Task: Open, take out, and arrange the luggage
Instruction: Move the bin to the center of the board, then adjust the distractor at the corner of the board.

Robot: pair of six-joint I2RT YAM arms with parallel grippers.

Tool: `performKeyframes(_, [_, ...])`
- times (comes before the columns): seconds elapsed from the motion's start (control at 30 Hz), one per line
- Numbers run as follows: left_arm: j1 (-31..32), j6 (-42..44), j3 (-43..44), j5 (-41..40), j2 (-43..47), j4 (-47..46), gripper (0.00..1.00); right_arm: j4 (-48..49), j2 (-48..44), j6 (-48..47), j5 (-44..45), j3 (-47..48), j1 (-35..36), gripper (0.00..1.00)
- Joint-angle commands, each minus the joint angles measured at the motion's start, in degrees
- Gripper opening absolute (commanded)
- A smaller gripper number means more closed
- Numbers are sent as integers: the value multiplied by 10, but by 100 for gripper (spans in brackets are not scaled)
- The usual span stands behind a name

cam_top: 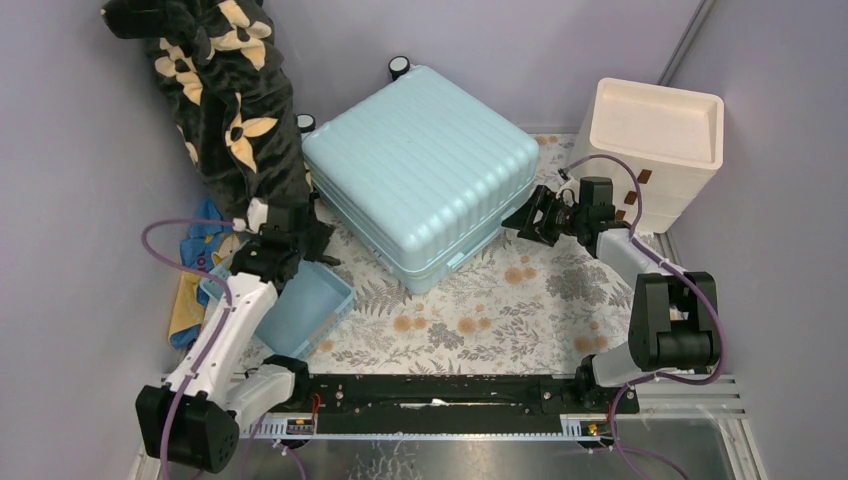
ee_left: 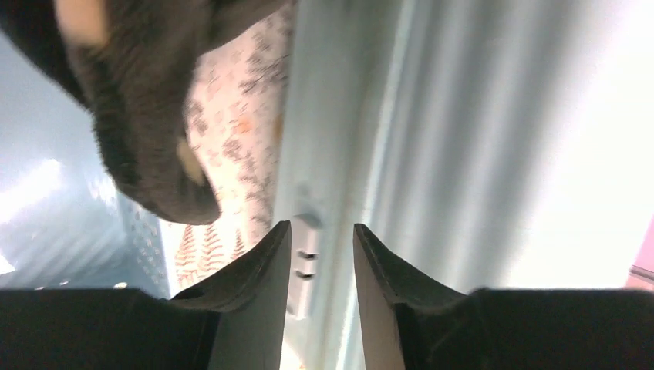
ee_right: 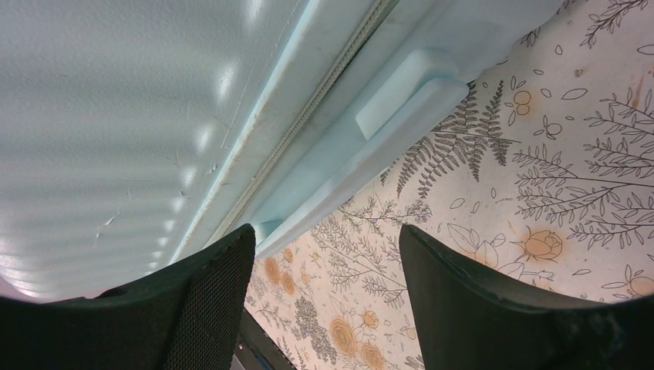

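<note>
The luggage [cam_top: 420, 170] lies flat and shut in the upper middle of the top view, ribbed shell up, turned at a slant on the floral-clothed table [cam_top: 520, 300], with two small black wheels [cam_top: 399, 66] showing at its far side toward the back wall. Both arms reach in at its lower sides, one from each side. In the left wrist view the left pincer [ee_left: 321, 231] sits close against the case's pale side near the seam, its two dark fingers [ee_left: 254, 277] parted by a narrow gap – a small pale tab on the seam shows through that gap, but the fingers do not close on it, and whether either one touches the shell I cannot tell. In the right wrist view the right pincer [ee_right: 328, 231] is spread wide and holds nothing; it hangs just beside the case's lower right edge, where the zip line and a raised aqua block on the rim run diagonally across the upper part of the frame, with printed cloth visible between the fingers. A dark plush blanket [cam_top: 230, 100] with cream flowers is piled in the upper left of the top view, leaning against the case's left corner. A small blue basket [cam_top: 300, 310] rests at lower left under the left arm, and a cream drawer unit [cam_top: 660, 140] stands at upper right, well apart from the case.
</note>
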State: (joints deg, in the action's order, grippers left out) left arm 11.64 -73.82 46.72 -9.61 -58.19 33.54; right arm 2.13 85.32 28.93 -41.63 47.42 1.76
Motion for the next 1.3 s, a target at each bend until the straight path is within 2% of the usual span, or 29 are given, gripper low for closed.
performKeyframes(0.0, [5,108,69,-86,26,66,43,17,-20,-8,-19,24,-8,76])
performKeyframes(0.13, [4,172,71,-182,66,120,46,17,-20,-8,-21,24,-11,76])
performKeyframes(0.23, [-2,218,58,-251,104,117,54,18,-21,-9,-21,25,-14,76])
performKeyframes(0.3, [-26,238,49,-266,111,102,52,17,-20,-9,-23,25,-14,76])
performKeyframes(0.37, [-74,251,41,-236,95,84,47,17,-20,-7,-25,25,-15,76])
performKeyframes(0.53, [-218,272,-9,-61,37,-36,35,16,-26,-6,-27,24,-14,76])
performKeyframes(0.63, [-246,271,-9,1,-18,-84,32,16,-28,-6,-28,23,-34,76])
performKeyframes(0.83, [-294,274,27,33,-113,-174,32,17,-30,-9,-30,24,-39,76])
performKeyframes(0.97, [-320,267,70,67,-166,-200,34,17,-31,-19,-37,24,-40,76])
performKeyframes(1.03, [-328,264,78,85,-174,-202,38,16,-31,-35,-47,26,-40,76])
performKeyframes(1.1, [-333,268,69,106,-155,-200,49,9,-32,-66,-64,31,-40,77])
performKeyframes(1.27, [-336,284,4,138,-27,-178,84,-17,-33,-159,-165,45,-61,78])
